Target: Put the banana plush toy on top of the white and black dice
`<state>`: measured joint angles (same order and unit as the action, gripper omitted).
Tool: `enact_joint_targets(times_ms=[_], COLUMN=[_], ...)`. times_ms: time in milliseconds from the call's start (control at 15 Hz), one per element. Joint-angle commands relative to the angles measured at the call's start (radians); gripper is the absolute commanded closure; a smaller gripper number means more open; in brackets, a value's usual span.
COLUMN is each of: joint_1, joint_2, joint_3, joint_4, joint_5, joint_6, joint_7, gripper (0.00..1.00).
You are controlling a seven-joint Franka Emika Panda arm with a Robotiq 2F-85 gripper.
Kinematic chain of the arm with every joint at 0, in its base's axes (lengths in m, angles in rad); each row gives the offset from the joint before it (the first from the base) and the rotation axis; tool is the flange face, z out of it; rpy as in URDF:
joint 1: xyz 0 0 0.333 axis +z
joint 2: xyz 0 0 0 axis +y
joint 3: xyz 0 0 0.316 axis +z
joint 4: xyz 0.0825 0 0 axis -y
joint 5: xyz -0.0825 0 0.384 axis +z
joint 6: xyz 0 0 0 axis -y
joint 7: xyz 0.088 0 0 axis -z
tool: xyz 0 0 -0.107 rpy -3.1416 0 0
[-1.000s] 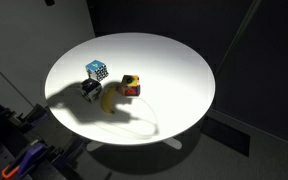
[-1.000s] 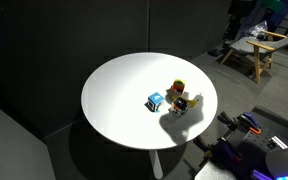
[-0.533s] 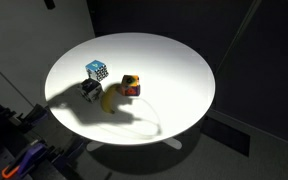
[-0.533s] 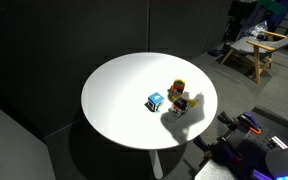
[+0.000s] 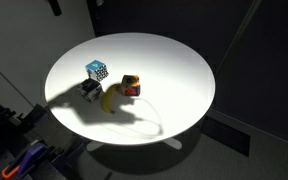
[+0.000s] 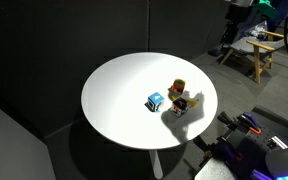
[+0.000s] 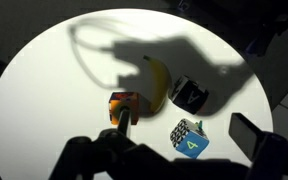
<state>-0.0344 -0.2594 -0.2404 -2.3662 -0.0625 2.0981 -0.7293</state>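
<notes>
The banana plush toy (image 7: 158, 82) lies flat on the round white table (image 7: 44, 80), in the arm's shadow. It is between the red and yellow cube (image 7: 124, 103) and the white and black dice (image 7: 189, 95), close to both. In both exterior views the banana (image 5: 109, 100) (image 6: 183, 104) lies beside the dice (image 5: 90, 89), not on it. My gripper (image 7: 187, 128) hangs high above the table, open and empty, with its fingers wide apart. It frames the blue cube in the wrist view.
A blue and teal cube (image 7: 189, 138) (image 5: 96, 70) (image 6: 156, 102) stands near the dice. The red and yellow cube (image 5: 130, 86) (image 6: 177, 89) is beside the banana. Dark floor surrounds the table (image 5: 174, 70). A wooden chair (image 6: 256, 48) stands far off.
The objects on the table have not moved. Only a dark part at the top edge of an exterior view has shifted slightly.
</notes>
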Motion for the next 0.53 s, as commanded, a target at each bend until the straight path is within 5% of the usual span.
enact_joint_targets(times_ms=[0, 467], joint_1=[-0.021, -0.030], joint_2=[0.058, 0.219], joint_3=[-0.006, 0.009], joint_4=[-0.010, 0.012], joint_5=[0.039, 0.197], joint_6=[0.128, 0.278], joint_7=[-0.042, -0.192], gripper=[0.00, 0.00])
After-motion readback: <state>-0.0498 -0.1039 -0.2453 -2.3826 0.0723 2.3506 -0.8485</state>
